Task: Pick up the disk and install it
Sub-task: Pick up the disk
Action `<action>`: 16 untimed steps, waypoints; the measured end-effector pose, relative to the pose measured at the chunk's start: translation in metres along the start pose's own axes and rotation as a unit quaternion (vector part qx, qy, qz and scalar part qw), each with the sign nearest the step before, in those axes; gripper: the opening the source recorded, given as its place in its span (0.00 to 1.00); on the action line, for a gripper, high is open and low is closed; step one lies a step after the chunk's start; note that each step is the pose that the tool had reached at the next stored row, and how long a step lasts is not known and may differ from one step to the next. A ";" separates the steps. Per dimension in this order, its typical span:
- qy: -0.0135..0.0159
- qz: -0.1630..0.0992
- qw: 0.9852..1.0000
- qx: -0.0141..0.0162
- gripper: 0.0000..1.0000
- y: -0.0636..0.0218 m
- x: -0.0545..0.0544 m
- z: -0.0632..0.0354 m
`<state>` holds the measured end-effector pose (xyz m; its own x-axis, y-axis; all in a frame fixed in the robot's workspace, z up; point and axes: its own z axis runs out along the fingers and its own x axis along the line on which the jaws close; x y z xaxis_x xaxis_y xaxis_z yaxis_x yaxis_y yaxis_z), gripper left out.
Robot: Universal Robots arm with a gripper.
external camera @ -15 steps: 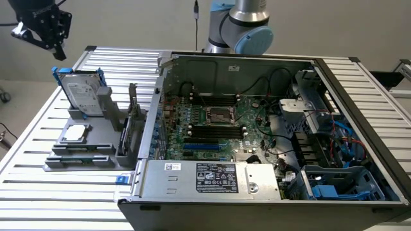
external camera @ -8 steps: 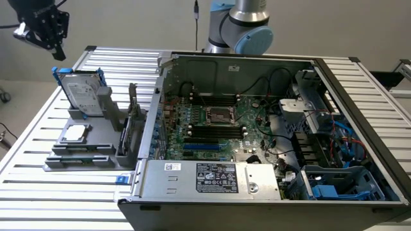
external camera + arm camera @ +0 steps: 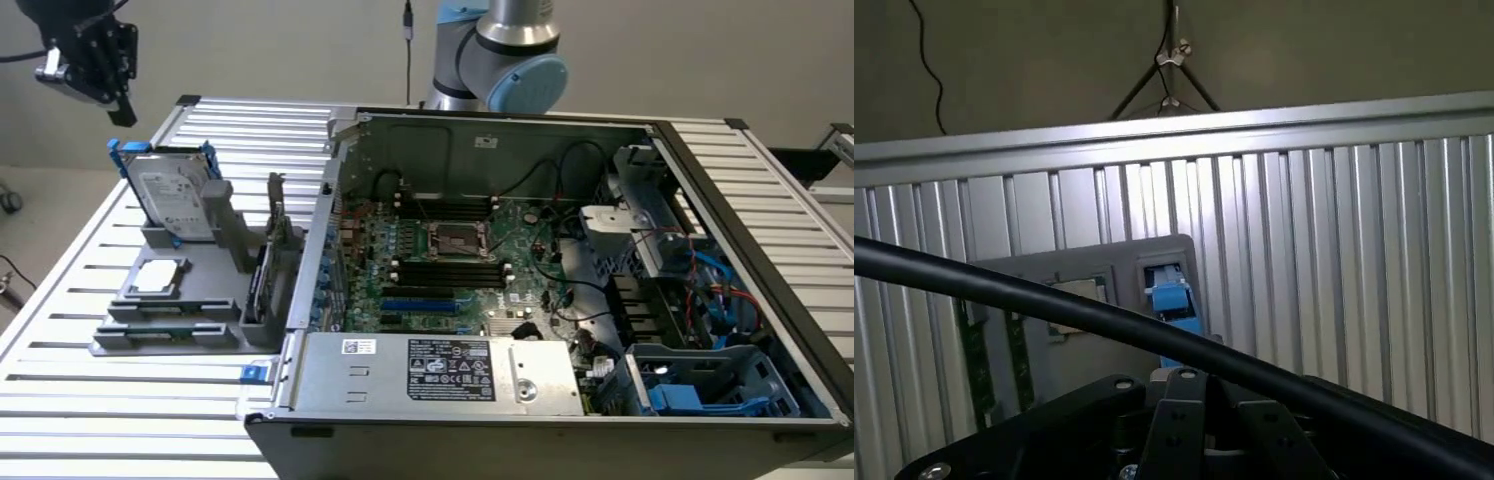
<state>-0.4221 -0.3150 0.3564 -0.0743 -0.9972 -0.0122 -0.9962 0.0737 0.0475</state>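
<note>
The disk (image 3: 174, 200) stands upright in a grey holder (image 3: 167, 300) on the slatted table, at the exterior view's left. It is silver with a white label and sits in a blue carrier. My black gripper (image 3: 120, 108) hangs well above it and a little toward the exterior view's left, touching nothing. In the wrist view the gripper (image 3: 1184, 378) looks shut and empty, and beyond it the blue carrier edge of the disk (image 3: 1174, 300) shows in the grey holder (image 3: 1094, 262).
An open computer case (image 3: 534, 270) fills the middle and right, with its motherboard, cables and a blue drive bay (image 3: 694, 395) at the near right corner. A small silver chip (image 3: 158, 277) lies on the holder. A black cable (image 3: 1054, 300) crosses the wrist view.
</note>
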 end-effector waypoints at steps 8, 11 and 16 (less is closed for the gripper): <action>0.003 -0.073 0.997 0.006 0.11 0.0001 0.000 0.0007; 0.004 -0.087 0.996 0.009 0.11 0.0009 0.000 0.0008; 0.004 -0.087 0.996 0.013 0.18 0.0013 0.000 0.0013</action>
<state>-0.4235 -0.3150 0.3552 0.1008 -0.9949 -0.0094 -0.9947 -0.1009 0.0203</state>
